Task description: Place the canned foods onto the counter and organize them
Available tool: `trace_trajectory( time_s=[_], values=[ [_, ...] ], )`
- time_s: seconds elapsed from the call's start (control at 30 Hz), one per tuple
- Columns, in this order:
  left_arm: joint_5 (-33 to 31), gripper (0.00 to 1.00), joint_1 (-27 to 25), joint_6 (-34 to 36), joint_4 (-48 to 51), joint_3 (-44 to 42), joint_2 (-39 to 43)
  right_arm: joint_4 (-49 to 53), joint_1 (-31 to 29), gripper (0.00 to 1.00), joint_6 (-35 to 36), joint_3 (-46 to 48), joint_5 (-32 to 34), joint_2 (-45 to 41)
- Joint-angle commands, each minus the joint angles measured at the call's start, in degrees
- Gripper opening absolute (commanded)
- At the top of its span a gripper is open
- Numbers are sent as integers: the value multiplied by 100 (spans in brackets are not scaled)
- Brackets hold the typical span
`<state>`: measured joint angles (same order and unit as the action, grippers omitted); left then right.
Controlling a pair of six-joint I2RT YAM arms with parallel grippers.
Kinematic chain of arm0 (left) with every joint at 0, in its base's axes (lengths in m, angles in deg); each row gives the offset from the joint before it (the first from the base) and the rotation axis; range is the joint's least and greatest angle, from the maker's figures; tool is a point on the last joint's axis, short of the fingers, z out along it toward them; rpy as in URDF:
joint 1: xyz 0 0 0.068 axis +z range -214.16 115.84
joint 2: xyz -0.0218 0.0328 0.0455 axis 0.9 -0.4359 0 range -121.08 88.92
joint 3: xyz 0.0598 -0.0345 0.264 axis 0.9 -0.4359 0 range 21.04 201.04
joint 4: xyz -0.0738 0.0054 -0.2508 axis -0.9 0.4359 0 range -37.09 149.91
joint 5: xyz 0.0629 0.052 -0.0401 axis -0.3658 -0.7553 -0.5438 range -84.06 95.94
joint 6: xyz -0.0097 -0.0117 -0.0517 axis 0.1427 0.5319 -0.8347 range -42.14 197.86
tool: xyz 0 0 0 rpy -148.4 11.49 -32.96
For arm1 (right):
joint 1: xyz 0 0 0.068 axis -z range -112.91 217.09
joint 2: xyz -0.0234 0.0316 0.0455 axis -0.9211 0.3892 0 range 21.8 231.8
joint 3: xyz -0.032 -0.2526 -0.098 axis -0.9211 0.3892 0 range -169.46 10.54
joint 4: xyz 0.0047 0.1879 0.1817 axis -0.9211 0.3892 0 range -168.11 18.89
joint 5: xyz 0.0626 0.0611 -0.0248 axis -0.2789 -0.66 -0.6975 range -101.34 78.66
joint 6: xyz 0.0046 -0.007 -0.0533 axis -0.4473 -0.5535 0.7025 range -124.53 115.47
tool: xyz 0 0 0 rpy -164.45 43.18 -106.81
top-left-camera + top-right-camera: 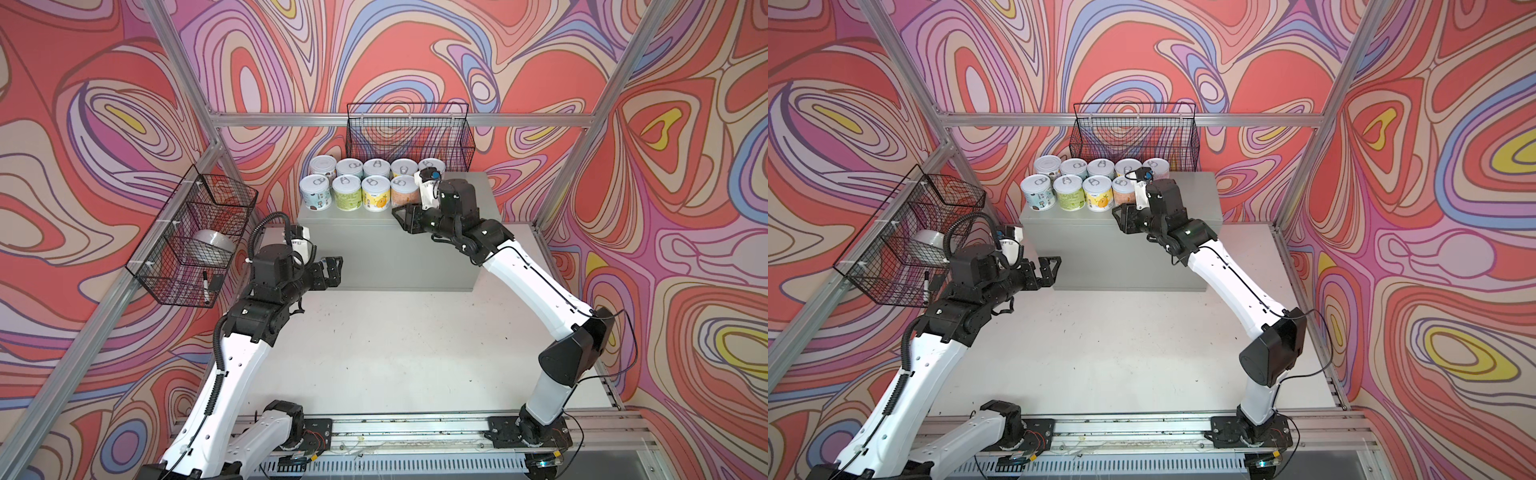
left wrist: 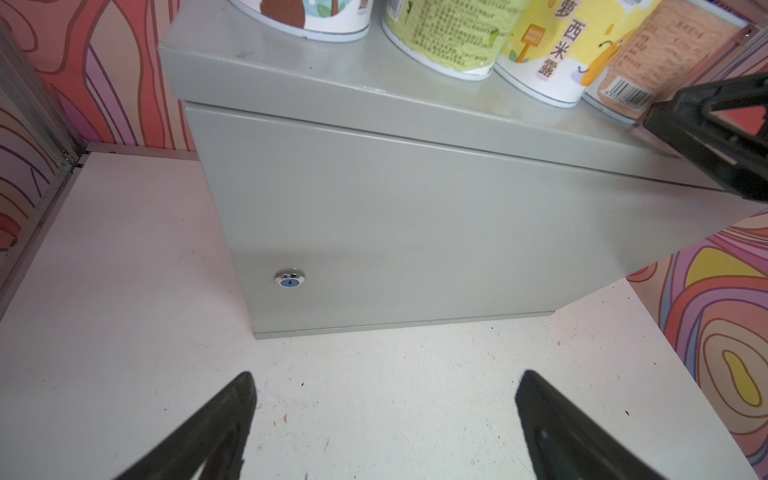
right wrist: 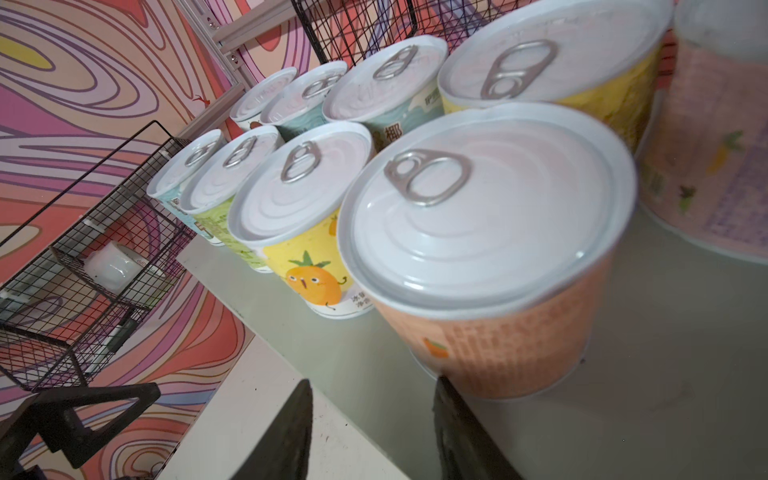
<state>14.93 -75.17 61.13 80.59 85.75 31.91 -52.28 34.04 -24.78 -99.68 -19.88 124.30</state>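
Swirl walls, grey counter: we count nine cans on top, two rows. Left gripper wide open, empty. Right gripper part open, empty, finger beside orange can; a careless swing, we judge, could topple it.

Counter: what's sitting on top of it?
Nine upright cans in two rows, four in front, five behind. The right arm hides part of the orange can and the last back can.
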Motion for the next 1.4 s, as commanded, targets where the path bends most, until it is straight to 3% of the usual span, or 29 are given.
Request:
trace_trajectory(
  time_s=[0.0,0.23,0.53,1.03,1.37],
  values=[
    [34,100,96,-32,101,-55,76,-79,10,49,10,-213,222,173],
    [-104,100,196,-58,79,140,-116,-94,19,49,25,-334,10,197],
    [-336,99,380,-15,-140,1056,-827,-517,10,48,-182,580,-368,-786],
    [39,85,714,-372,-1113,1595,-1692,-535,11,45,-82,1019,-103,-1146],
    [248,84,758,-265,-1410,1941,-2193,-444,16,45,4,1056,106,-1158]
  ],
)
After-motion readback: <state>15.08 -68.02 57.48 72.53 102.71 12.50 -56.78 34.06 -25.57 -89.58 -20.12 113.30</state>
